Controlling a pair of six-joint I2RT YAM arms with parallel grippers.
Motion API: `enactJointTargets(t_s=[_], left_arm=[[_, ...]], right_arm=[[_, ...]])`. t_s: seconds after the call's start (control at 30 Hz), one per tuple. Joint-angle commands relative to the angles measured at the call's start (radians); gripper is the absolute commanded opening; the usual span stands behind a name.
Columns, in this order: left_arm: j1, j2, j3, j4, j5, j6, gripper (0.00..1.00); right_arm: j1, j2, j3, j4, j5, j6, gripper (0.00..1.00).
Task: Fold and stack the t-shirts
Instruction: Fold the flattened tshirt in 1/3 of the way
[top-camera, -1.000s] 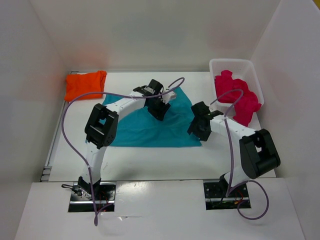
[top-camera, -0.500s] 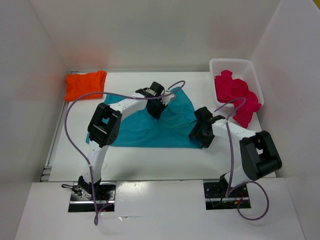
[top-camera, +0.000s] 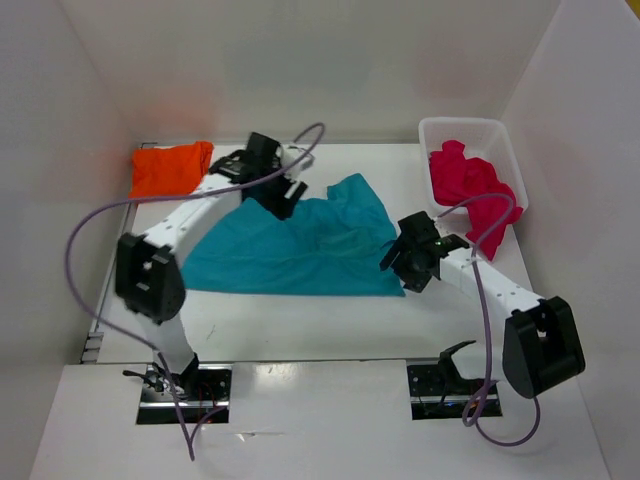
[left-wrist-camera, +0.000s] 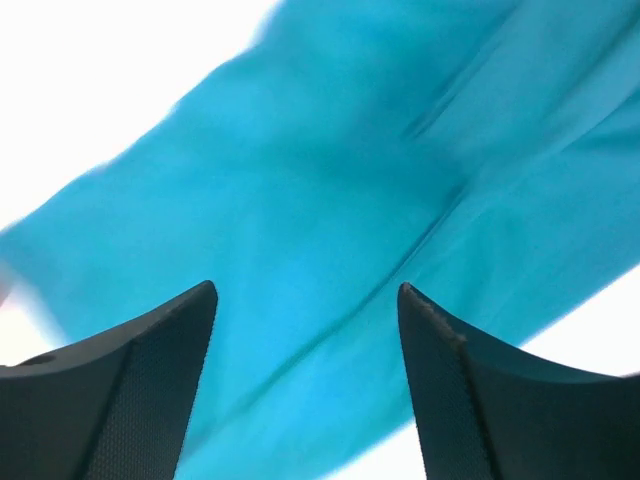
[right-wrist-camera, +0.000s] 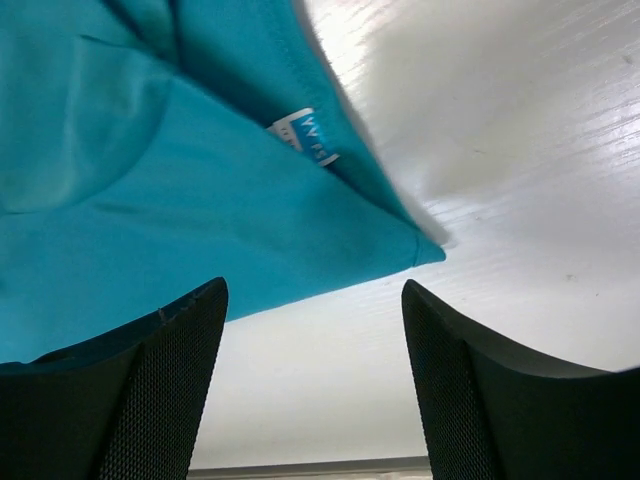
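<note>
Teal t-shirt (top-camera: 290, 255) spread on the worktop (top-camera: 300, 320), long axis left to right; its near-right corner lies just ahead of my right end effector (right-wrist-camera: 312, 290), left end effector (left-wrist-camera: 307, 290) above its far edge, both wide, empty

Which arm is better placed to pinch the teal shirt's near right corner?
Right. The right gripper hangs open at that corner of the teal shirt; the left gripper is over its far side.
</note>
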Motion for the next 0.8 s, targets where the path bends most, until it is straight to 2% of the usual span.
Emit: enactJointTargets(t_s=[0.0, 0.03, 0.07, 0.1, 0.17, 0.2, 0.33, 0.53, 0.6, 0.63, 0.67, 0.77], left_arm=[[0.076, -0.255, -0.187, -0.062, -0.109, 0.092, 0.81], [0.105, -0.287, -0.244, -0.072, -0.131, 0.105, 0.81], [0.122, -0.345, -0.301, -0.091, -0.166, 0.128, 0.81], [0.142, -0.375, -0.423, -0.091, -0.186, 0.140, 0.81], [0.209, -0.482, -0.560, -0.050, -0.258, 0.192, 0.81], [0.234, -0.522, -0.691, -0.031, -0.280, 0.215, 0.81], [0.387, -0.613, -0.844, -0.029, -0.318, 0.266, 0.82], [0.519, -0.601, -0.900, 0.036, -0.360, 0.240, 0.82], [0.611, -0.547, -0.880, 0.055, -0.346, 0.231, 0.82], [0.660, -0.514, -0.858, 0.055, -0.321, 0.231, 0.82], [0.768, -0.475, -0.828, 0.055, -0.286, 0.218, 0.82], [0.857, -0.342, -0.696, -0.012, -0.118, 0.186, 0.81]], right_arm=[[0.016, -0.047, -0.020, -0.033, 0.011, 0.047, 0.76], [0.016, -0.038, -0.029, -0.033, 0.011, 0.047, 0.80], [0.016, -0.029, -0.029, -0.033, 0.011, 0.056, 0.81], [0.016, -0.008, -0.040, -0.033, 0.011, 0.056, 0.82], [0.016, 0.002, -0.049, -0.022, -0.002, 0.056, 0.84], [0.016, 0.015, -0.060, 0.002, -0.002, 0.056, 0.84], [0.016, 0.015, -0.069, 0.024, -0.011, 0.056, 0.84], [0.016, 0.025, -0.059, 0.033, -0.011, 0.047, 0.84], [0.016, 0.025, -0.069, 0.042, -0.020, 0.047, 0.84], [0.016, 0.025, -0.080, 0.052, -0.020, 0.047, 0.84], [0.016, 0.025, -0.091, 0.052, -0.020, 0.047, 0.84], [0.016, 0.034, -0.100, 0.081, -0.020, 0.047, 0.84]])
